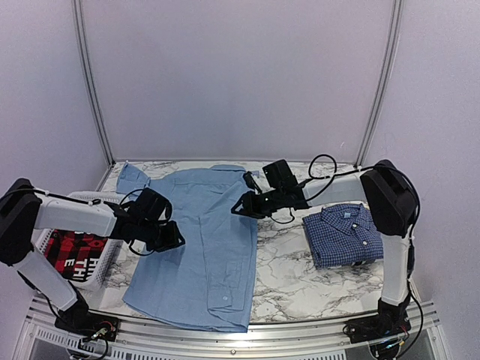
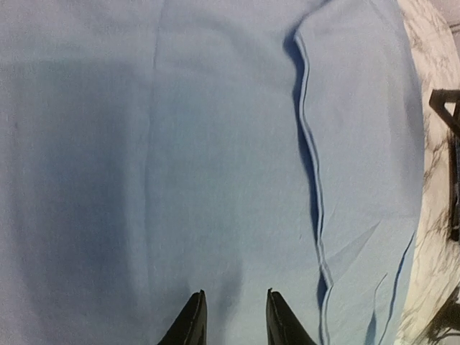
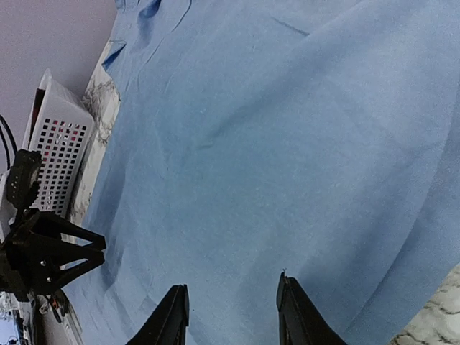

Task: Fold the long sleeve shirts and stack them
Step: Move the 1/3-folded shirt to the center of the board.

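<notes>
I see the light blue shirt (image 1: 202,255) spread flat on the table (image 1: 289,289); left jaws and right jaws hang partly open over its cloth, gripping nothing.

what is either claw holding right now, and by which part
Nothing: the left claw and the right claw are both open over the light blue shirt, pinching no cloth.

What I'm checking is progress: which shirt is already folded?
The dark blue checked shirt, folded compact on the right; the light blue shirt lies spread out.
</notes>
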### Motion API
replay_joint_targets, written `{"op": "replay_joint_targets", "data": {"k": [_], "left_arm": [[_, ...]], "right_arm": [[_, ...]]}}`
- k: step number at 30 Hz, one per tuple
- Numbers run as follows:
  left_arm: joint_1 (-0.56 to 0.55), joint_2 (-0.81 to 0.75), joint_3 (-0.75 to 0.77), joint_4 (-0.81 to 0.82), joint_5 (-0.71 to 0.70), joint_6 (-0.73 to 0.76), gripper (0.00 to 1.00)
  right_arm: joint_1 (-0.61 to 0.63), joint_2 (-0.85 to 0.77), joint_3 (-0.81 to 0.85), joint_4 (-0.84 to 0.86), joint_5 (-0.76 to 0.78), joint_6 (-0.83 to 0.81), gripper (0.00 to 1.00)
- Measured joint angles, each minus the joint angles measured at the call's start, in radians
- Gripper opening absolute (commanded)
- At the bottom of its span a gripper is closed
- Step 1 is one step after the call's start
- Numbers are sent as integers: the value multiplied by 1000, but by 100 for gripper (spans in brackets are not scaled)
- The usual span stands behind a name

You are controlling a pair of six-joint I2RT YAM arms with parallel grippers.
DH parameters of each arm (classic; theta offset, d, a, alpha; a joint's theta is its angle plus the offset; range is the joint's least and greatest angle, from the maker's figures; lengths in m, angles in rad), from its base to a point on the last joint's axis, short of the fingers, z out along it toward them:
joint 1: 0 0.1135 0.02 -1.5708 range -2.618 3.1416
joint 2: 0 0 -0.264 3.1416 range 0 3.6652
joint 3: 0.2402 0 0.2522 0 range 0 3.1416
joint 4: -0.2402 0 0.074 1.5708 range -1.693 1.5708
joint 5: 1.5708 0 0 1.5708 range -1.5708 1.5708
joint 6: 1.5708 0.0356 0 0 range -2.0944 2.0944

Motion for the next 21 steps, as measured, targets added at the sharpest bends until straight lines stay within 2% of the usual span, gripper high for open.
{"op": "replay_joint_targets", "data": {"k": [4, 9, 17, 21], "left_arm": [[-66, -41, -72, -21, -25, -9, 29], [-139, -52, -92, -24, -66, -32, 29], [-257, -26, -87, -21, -121, -79, 29], [-315, 34, -33, -12, -143, -104, 28]], "right_arm": [[40, -23, -80, 64, -4, 32, 38], [42, -25, -161, 131, 5, 65, 37], [19, -29, -251, 196, 27, 75, 35], [-25, -55, -305, 231, 26, 74, 35]]}}
